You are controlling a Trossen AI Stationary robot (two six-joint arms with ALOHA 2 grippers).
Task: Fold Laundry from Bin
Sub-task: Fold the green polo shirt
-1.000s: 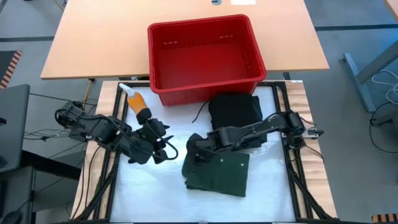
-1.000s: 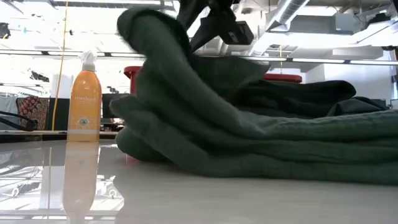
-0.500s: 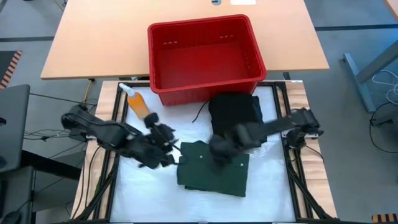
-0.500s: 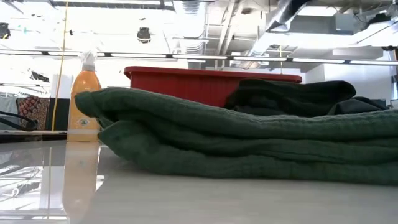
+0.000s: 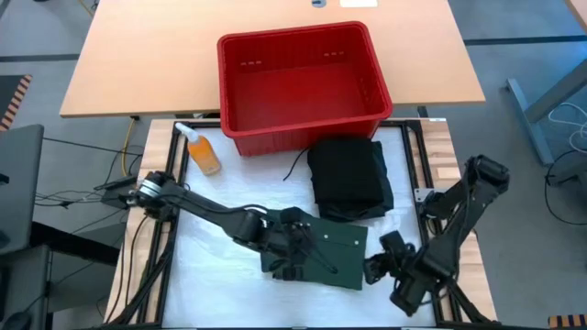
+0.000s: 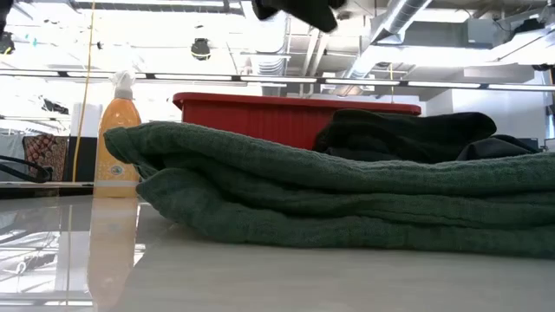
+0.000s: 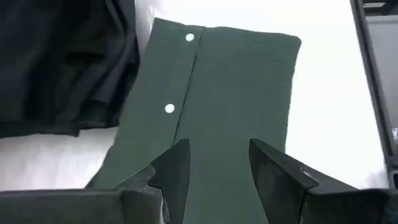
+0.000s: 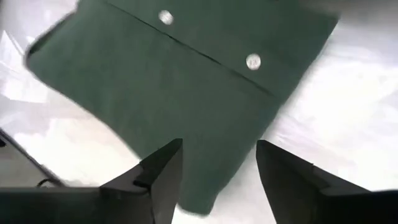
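White sheeting covers the work table, with a bare wooden table pushed up behind it. On that far edge sits the red bin, and nothing shows inside it from above. An orange bottle stands near the bin's corner on the left arm's side.

Right under the left gripper lies the folded green shirt, flat, its button strip and two white buttons facing up. The left gripper hangs over the shirt with its fingers parted and nothing between them; the tips are well clear of the cloth. Beyond it, toward the bin, a pile of black clothes lies folded, its edge just beside the shirt.

The right gripper is off the shirt's near corner, on the side away from the left arm, low toward the table's front edge. Its fingers stand apart and empty, pointing back at the shirt.

From table height the green shirt shows as a thick layered stack, with the black pile and the bin behind it.
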